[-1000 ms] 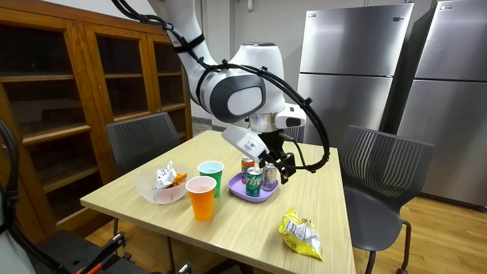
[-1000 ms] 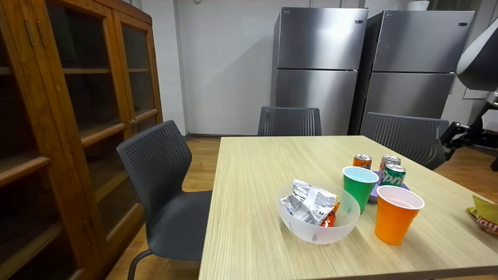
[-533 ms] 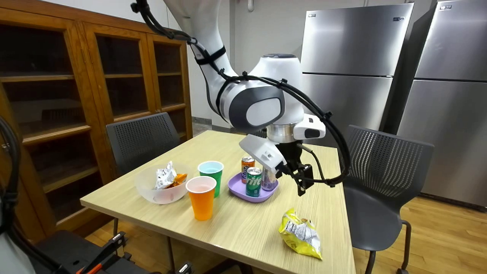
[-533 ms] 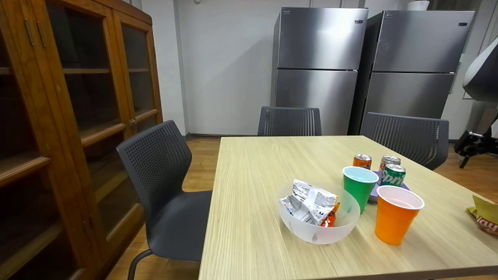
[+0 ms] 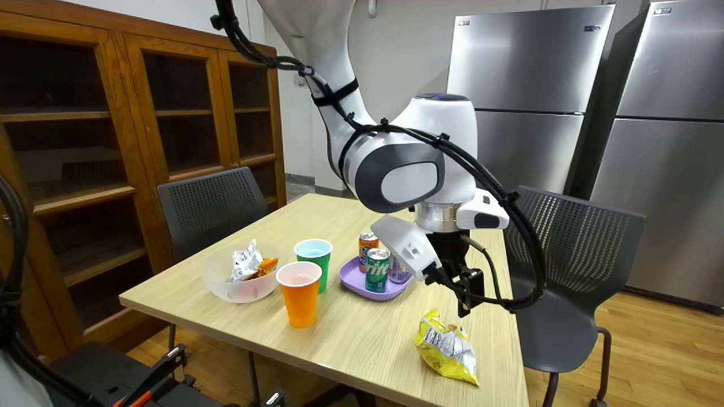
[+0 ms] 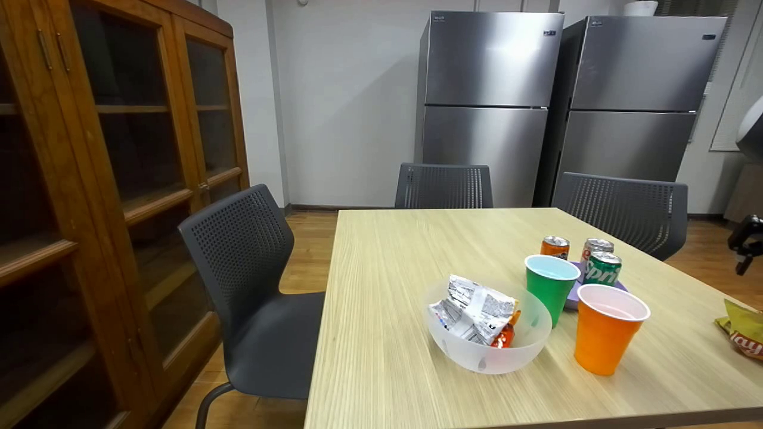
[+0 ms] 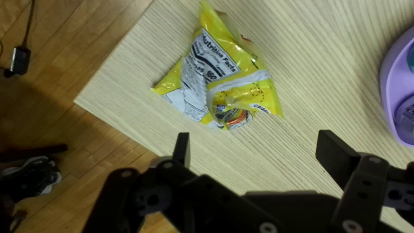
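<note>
Yellow chip bag (image 7: 223,74): upper middle of the wrist view, on the bench (image 7: 323,81); probably light, soft, slick, contents crushable.
Bag's crumpled middle: I'd pinch here, gently.
Tool (image 7: 254,142): spread wide, gripping nothing.
Bag's underside: hidden from me; in an exterior view the bag (image 6: 742,329) is cut off at the right edge.

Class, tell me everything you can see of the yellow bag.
The bag is glossy yellow, crumpled, and looks like thin plastic film. A whitish panel reads "Nutrition Facts"; elsewhere "CRISP" shows. In an exterior view a red patch carries partial white lettering. It lies bulging, not flat, near a corner of the table. Only the table seems to touch it; the open hand is close but apart. Whether it is sealed cannot be told.
</note>
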Available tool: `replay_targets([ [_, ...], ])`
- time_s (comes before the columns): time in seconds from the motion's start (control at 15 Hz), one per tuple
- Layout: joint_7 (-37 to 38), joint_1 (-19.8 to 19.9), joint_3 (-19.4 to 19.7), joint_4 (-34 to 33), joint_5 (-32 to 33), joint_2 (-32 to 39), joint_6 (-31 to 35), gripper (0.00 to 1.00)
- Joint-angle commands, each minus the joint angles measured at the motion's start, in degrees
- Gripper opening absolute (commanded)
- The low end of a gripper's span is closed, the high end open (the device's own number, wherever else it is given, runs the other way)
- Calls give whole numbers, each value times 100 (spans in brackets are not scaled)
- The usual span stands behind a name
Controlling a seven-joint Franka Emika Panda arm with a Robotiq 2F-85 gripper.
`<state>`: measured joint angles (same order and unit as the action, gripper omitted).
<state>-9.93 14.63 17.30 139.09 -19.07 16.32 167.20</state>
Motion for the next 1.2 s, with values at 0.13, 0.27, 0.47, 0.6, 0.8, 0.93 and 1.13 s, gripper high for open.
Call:
replay_targets([
  [0.13, -190, 330, -101, -114, -136, 135, -305, 100],
  [0.27, -177, 380, -119, -137, -134, 222, -319, 100],
  [0.47, -144, 427, -152, -199, -152, 403, -313, 100],
  [0.6, -100, 444, -158, -277, -172, 523, -343, 100],
  [0.8, -66, 457, -145, -405, -239, 661, -371, 100],
  [0.93, -54, 447, -125, -476, -267, 742, -385, 100],
  [1.13, -48, 450, -123, -546, -265, 839, -422, 100],
])
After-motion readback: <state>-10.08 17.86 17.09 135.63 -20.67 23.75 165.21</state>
